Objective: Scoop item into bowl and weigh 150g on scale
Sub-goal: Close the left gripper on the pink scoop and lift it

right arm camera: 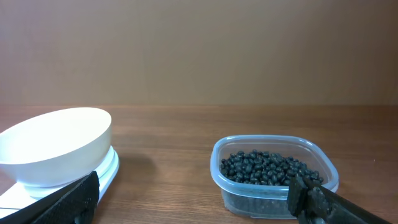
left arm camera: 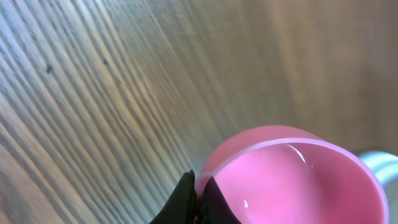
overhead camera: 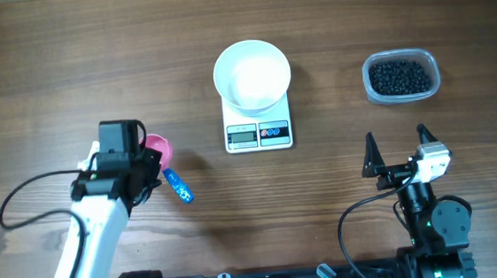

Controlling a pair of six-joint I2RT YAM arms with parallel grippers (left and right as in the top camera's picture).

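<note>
The white bowl point(overhead camera: 252, 72) point(right arm camera: 56, 143) stands on the white scale point(overhead camera: 259, 135) point(right arm camera: 109, 167) at the table's middle back. The item, small black beans point(overhead camera: 399, 76) point(right arm camera: 264, 168), fills a clear plastic tub point(overhead camera: 403, 95) at the back right. My left gripper point(overhead camera: 148, 165) point(left arm camera: 198, 198) is shut on the rim of a pink scoop cup point(overhead camera: 158, 149) point(left arm camera: 292, 180), whose blue handle point(overhead camera: 179, 186) sticks out in the air. My right gripper point(overhead camera: 398, 149) point(right arm camera: 196, 202) stands open near the front, facing bowl and tub, with nothing between its fingers.
Bare wooden tabletop point(overhead camera: 56, 65) surrounds everything. The scale's display and buttons point(overhead camera: 258, 135) face the front edge. The arm bases and cables point(overhead camera: 362, 228) lie along the near edge.
</note>
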